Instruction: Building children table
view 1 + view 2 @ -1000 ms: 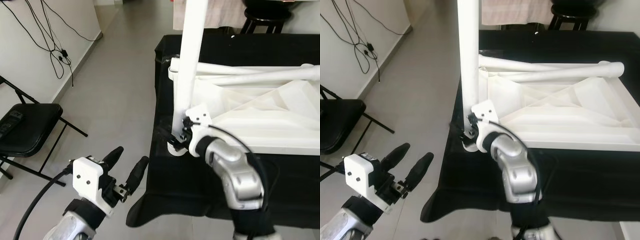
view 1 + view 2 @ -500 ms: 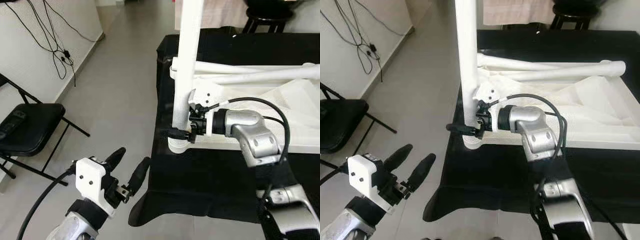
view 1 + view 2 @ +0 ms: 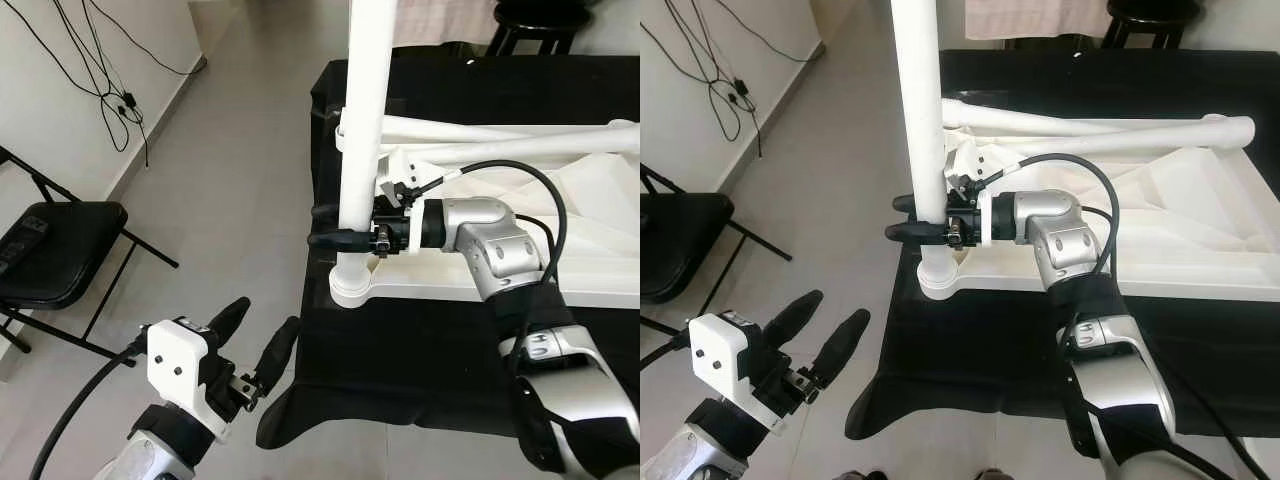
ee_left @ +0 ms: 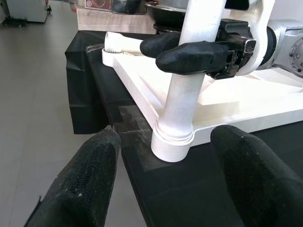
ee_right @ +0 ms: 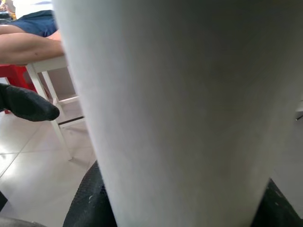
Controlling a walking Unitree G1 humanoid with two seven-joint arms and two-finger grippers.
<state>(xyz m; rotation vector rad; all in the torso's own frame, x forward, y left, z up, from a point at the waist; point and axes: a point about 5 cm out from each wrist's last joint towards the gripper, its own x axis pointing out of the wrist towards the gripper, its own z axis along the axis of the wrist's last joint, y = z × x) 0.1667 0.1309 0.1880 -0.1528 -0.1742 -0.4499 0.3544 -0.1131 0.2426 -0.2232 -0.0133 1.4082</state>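
Observation:
An upturned white tabletop lies on a black-covered surface. One white table leg stands upright in the tabletop's near left corner, its round foot collar at the bottom. My right gripper is shut on this leg a little above the collar, one black finger on each side of it. The leg fills most of the right wrist view. Two loose white legs lie across the tabletop. My left gripper is open, high over the floor in front of the corner.
A black folding chair stands on the left, and cables hang down the wall there. A dark stool stands behind the covered surface. Grey floor runs along its left side. A person's bare limb lies beside a small white stool.
My right arm has stretched out level, and its gripper has moved up the leg from the base collar and closed around it. My left gripper has hardly moved.

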